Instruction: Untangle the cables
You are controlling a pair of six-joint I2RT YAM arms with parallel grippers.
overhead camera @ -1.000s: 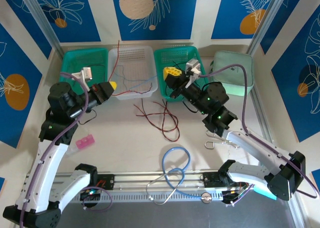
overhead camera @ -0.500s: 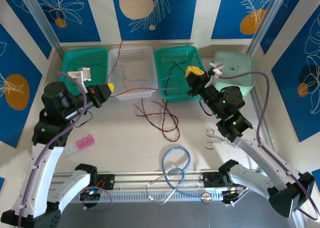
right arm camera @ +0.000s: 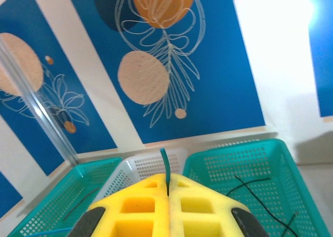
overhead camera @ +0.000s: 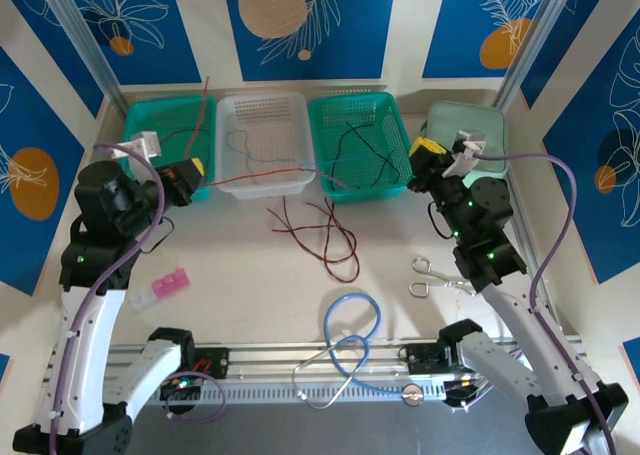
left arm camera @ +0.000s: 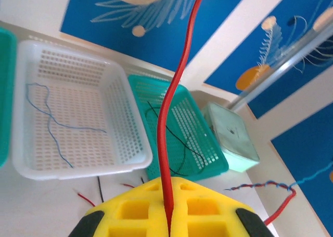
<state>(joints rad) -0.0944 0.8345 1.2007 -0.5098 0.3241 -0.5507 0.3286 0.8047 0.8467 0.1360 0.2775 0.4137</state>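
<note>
My left gripper (overhead camera: pixel 195 167) (left arm camera: pixel 168 185) is shut on a red cable (left arm camera: pixel 174 91), which rises straight up out of its yellow fingers. From it a red strand (overhead camera: pixel 260 177) runs right across the white basket's front edge toward a red-and-blue twisted stretch (left arm camera: pixel 260 185). Over the right teal basket's right end, my right gripper (overhead camera: pixel 424 151) (right arm camera: pixel 167 181) is shut on a thin teal-blue cable end (right arm camera: pixel 164 163). More red cables (overhead camera: pixel 325 233) lie loose on the table. A black cable (overhead camera: pixel 365 145) lies in the right teal basket (overhead camera: pixel 390 105), a blue one (left arm camera: pixel 49 120) in the white basket (overhead camera: pixel 262 103).
A left teal basket (overhead camera: pixel 160 110) and a pale green box (overhead camera: pixel 480 125) flank the row at the back. Scissors (overhead camera: pixel 432 276), a pink block (overhead camera: pixel 170 283) and a thick light-blue tube loop (overhead camera: pixel 350 325) lie on the near table.
The two grippers have drawn apart: the left moved left and back, the right moved right toward the green box, stretching the cable between them across the baskets' front.
</note>
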